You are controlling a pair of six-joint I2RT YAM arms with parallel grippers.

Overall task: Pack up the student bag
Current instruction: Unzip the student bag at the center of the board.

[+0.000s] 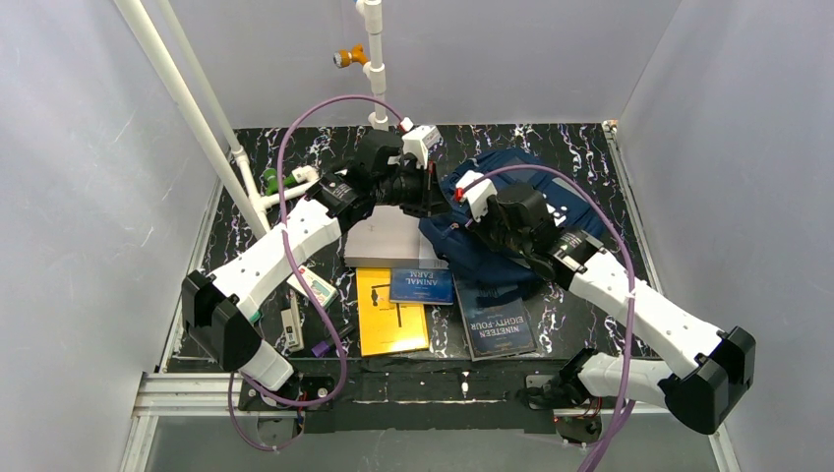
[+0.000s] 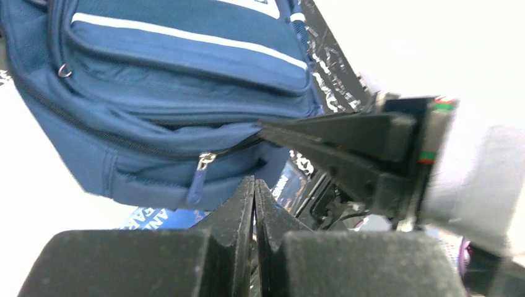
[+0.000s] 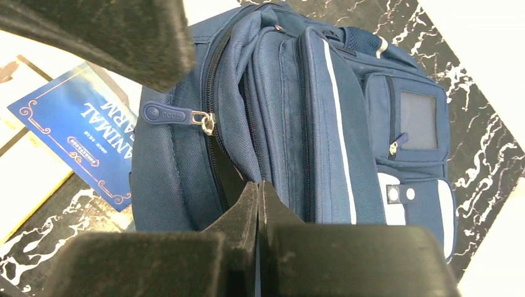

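Observation:
The student bag (image 1: pixel 526 177) is a navy backpack lying at the back right of the table, its main zip partly open. In the right wrist view the bag (image 3: pixel 347 124) fills the frame, with a zip pull (image 3: pixel 167 114) beside the dark opening. My right gripper (image 3: pixel 260 184) is shut on the lip of fabric at that opening. The left wrist view shows the right gripper's fingers (image 2: pixel 334 139) pinching the bag's (image 2: pixel 155 80) edge. My left gripper (image 2: pixel 254 181) is shut with nothing between its fingers, just below the bag near a zip pull (image 2: pixel 197 179).
Books lie in front of the bag: a grey one (image 1: pixel 393 239), a yellow one (image 1: pixel 391 313), the blue "Animal Farm" (image 1: pixel 421 285) and "Nineteen Eighty-Four" (image 1: pixel 495 323). Small items (image 1: pixel 313 285) lie at the left by slanting white pipes (image 1: pixel 197 108). Grey walls enclose the table.

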